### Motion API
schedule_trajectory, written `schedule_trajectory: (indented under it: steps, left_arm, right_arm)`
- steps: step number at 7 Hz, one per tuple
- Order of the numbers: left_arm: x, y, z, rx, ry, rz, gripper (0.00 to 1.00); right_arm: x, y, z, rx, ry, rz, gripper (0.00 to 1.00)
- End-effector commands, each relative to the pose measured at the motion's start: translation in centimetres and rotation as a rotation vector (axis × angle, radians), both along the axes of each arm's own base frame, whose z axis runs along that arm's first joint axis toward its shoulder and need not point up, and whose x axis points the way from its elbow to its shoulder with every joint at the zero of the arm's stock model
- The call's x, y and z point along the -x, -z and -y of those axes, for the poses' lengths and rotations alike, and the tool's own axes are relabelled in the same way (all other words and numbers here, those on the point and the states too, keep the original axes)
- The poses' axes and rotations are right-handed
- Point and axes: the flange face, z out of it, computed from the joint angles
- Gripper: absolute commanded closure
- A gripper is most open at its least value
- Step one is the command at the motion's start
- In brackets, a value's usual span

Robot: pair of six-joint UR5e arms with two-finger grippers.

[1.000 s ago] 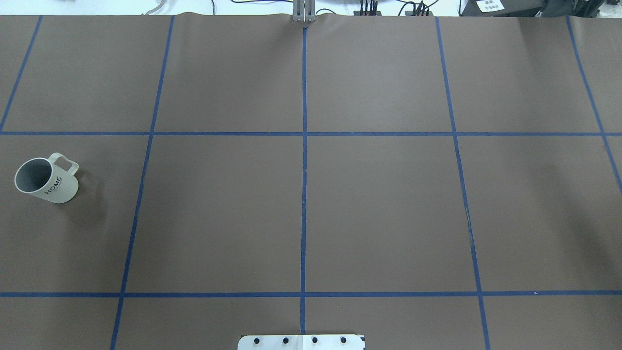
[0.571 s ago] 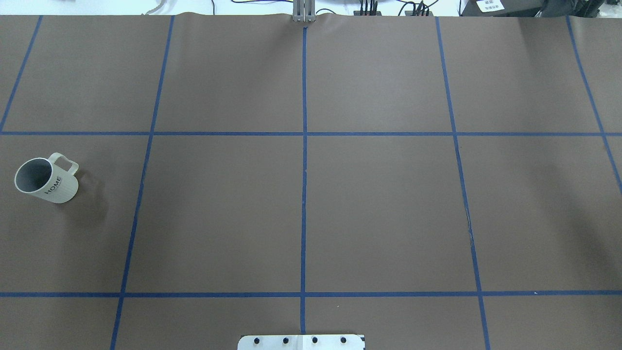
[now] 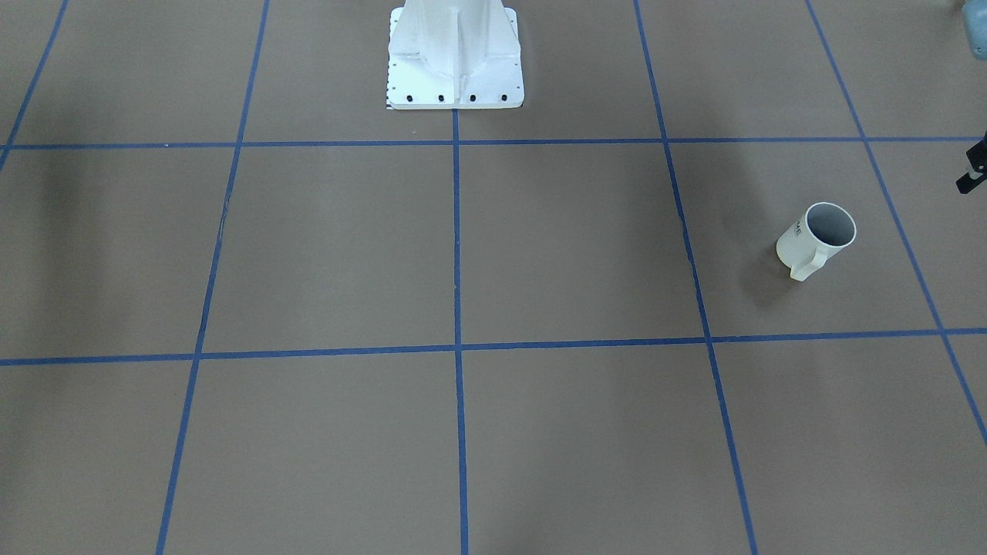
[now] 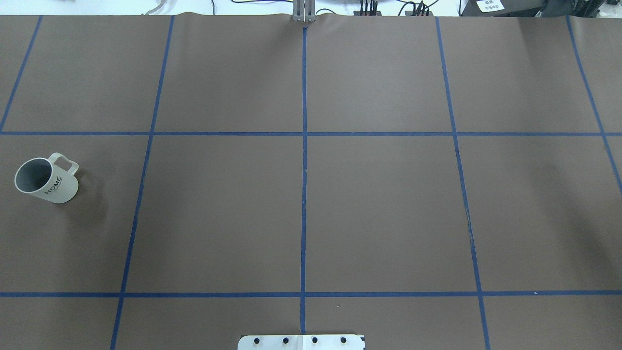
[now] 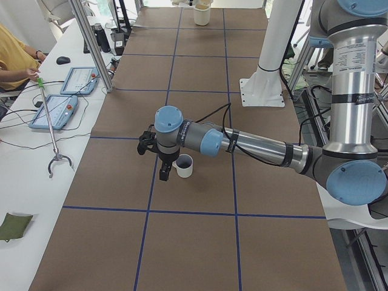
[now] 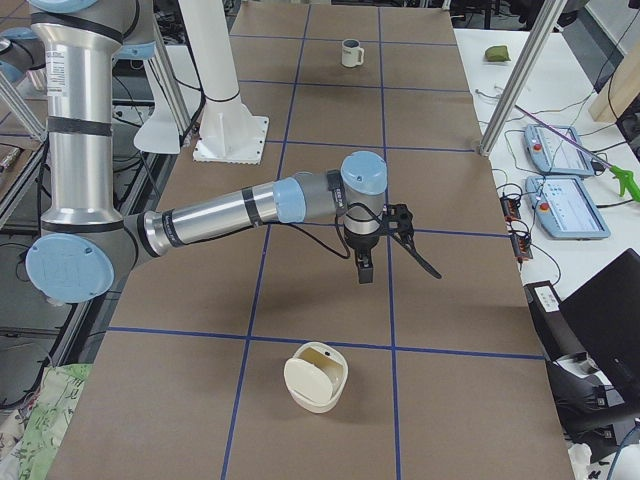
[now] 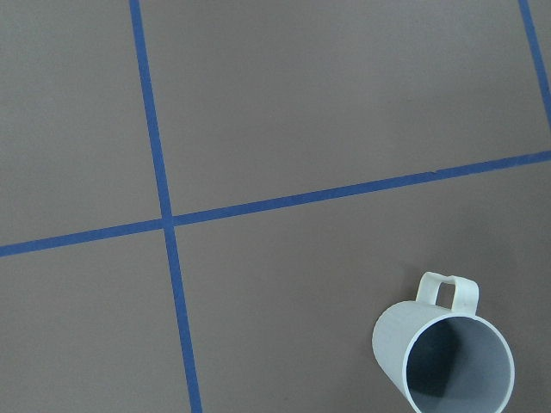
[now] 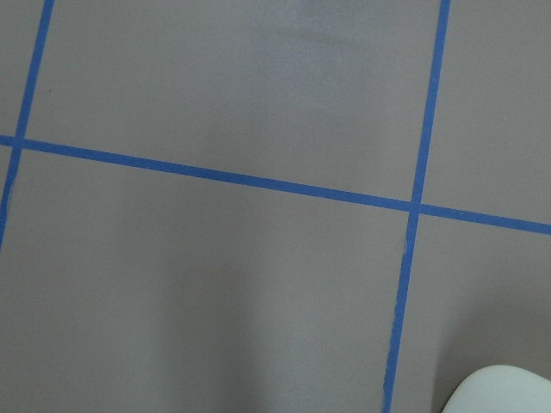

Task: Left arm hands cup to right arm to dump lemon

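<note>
The cup (image 4: 46, 181) stands upright on the table on the robot's left, probably placed for the left gripper (image 5: 163, 173) hanging just beside it. Whether its fingers are spread cannot be told.

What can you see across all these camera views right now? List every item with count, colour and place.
table: one, brown with blue tape grid.
cup: one, cream-white, "HOME" lettering, upright on the table's robot-left part; no lemon visible inside.
container: one, cream-white, at the table's robot-right end.
base pedestal: one, white, at the table's robot-side edge.
pendants: two, blue-grey, on the white bench.
grabber tool: one, metal with green handle, across that bench.
person: one, yellow sleeve, beside the bench.
left arm: one, grey with light-blue caps; left gripper black, near the cup, not touching.
right arm: one, same colours; right gripper black, above the table beyond the container.
</note>
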Motion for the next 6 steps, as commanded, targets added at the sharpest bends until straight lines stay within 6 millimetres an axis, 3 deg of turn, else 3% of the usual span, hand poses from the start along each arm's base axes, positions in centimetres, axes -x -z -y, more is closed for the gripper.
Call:
schedule_trajectory:
  steps: [1,6]
  left_arm:
    - [-0.02,0.10,-0.01,-0.002,-0.001,-0.002,0.00]
    - [-0.16,-0.20,-0.02,0.009,-0.006,-0.020,0.00]
  right_arm:
    - [0.02,0.11,0.11,-0.002,0.000,0.002,0.00]
    - [0.05,0.27,0.29,-0.006,-0.001,0.002,0.00]
